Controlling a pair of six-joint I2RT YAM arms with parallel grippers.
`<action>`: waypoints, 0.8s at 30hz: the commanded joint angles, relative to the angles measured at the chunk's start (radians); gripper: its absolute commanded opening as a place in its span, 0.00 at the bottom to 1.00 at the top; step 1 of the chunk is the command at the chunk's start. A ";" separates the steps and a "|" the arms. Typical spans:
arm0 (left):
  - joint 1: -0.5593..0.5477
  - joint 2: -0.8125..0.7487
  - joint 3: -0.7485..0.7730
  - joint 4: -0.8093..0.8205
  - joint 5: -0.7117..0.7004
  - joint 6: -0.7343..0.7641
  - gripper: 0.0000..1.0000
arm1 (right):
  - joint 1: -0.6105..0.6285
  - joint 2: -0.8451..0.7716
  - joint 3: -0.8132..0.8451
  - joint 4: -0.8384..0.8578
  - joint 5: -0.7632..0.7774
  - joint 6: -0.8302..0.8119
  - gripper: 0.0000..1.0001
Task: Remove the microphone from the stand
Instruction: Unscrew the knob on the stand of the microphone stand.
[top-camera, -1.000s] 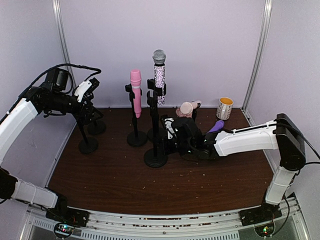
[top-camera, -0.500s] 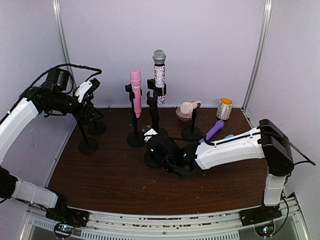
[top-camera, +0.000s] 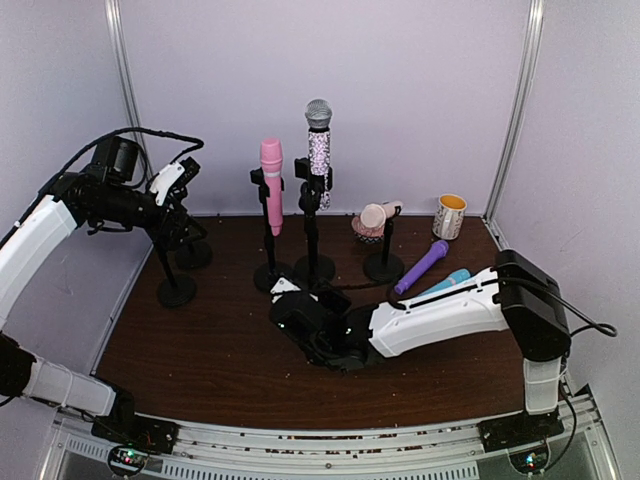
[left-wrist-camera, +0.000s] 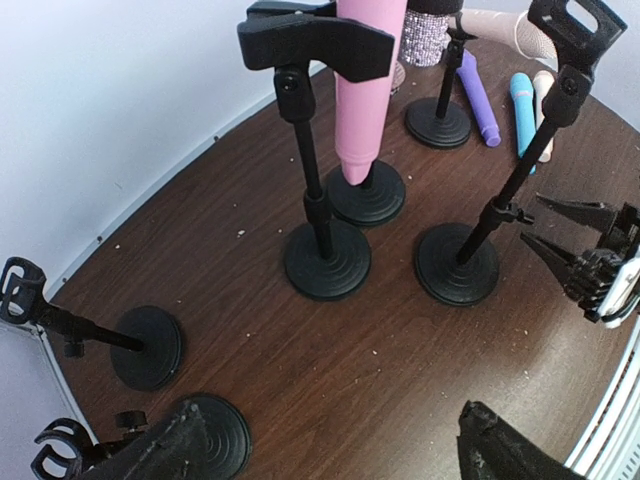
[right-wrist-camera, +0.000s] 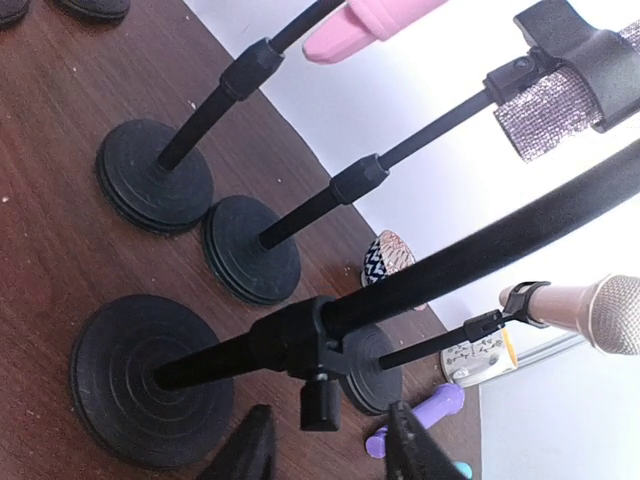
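The pink microphone (top-camera: 271, 185) stands upright, pinched near its middle by the spring clip of a black stand (left-wrist-camera: 312, 190), with its narrow tail pointing down at the table (top-camera: 220, 350). Neither set of fingers touches it. It is well ahead of the left gripper (left-wrist-camera: 333, 415), whose fingers are spread wide and hold nothing. It is also beyond and above the right gripper (right-wrist-camera: 329, 410).

The right fingers are partly parted and hold nothing. Just ahead of the gap between them is the lower pole of a bare stand (right-wrist-camera: 290, 345), at its collar and small knob. As far as the wrist view shows, there is clear space on each side. The pink microphone's stand is two bases further on from there.

The pink microphone is a smooth, matt plastic cylinder that tapers toward the tail. Beside it, a rhinestone microphone (top-camera: 319, 155) sits upright in its own clip, its body studded and glittering under a silver mesh head. To the right of the right fingers, a beige microphone (right-wrist-camera: 590, 310) with a mesh head lies nearly level in a shorter stand's clip. Further right, a purple microphone (top-camera: 420, 266) and a blue microphone (top-camera: 447, 281) lie side by side on the table.

All the stands are black, with thin poles and round bases ridged in concentric rings. The table is dark brown wood grain, dotted with pale specks.
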 joint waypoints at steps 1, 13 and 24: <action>-0.002 0.000 0.030 0.018 0.009 0.002 0.89 | 0.003 -0.142 0.038 -0.086 -0.072 0.140 0.47; -0.003 0.003 0.024 0.018 0.017 0.007 0.89 | -0.227 -0.526 -0.346 0.081 -0.884 0.967 0.53; -0.002 0.007 0.034 0.018 0.027 0.003 0.89 | -0.364 -0.343 -0.541 0.681 -1.379 1.581 0.53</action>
